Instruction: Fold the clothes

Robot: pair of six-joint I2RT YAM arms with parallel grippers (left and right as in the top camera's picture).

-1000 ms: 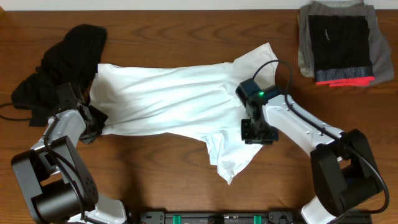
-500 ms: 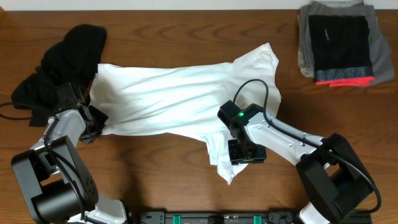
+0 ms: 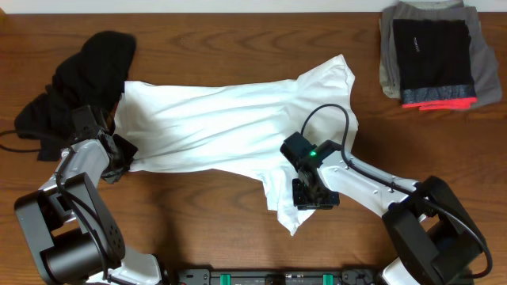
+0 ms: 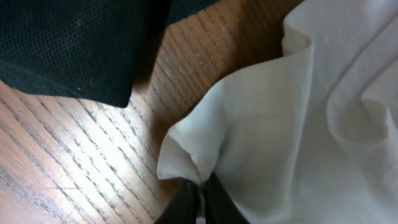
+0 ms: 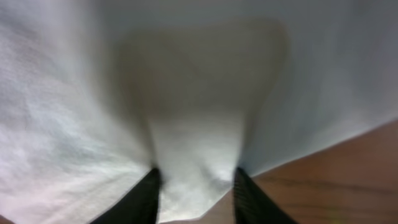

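The white T-shirt [image 3: 222,127] lies spread and wrinkled across the middle of the table, with a flap hanging toward the front edge. My left gripper [image 3: 125,160] is shut on the shirt's left corner [image 4: 186,155], its jaws [image 4: 202,182] pinching the folded edge. My right gripper [image 3: 314,196] sits low over the front flap. Its jaws [image 5: 196,177] stand partly apart, straddling a raised fold of white cloth [image 5: 199,143] right at the flap's edge. A black garment [image 3: 79,87] lies crumpled at the far left, touching the shirt's corner [image 4: 68,43].
A folded stack of grey, black and red clothes [image 3: 432,51] lies at the back right corner. Bare wood table [image 3: 198,214] shows in front of the shirt. The right arm's cable [image 3: 333,115] loops above the shirt.
My right gripper moved from the shirt's right side down and left onto the front flap, with its jaws about as open as before. The left gripper kept its hold and stayed still.
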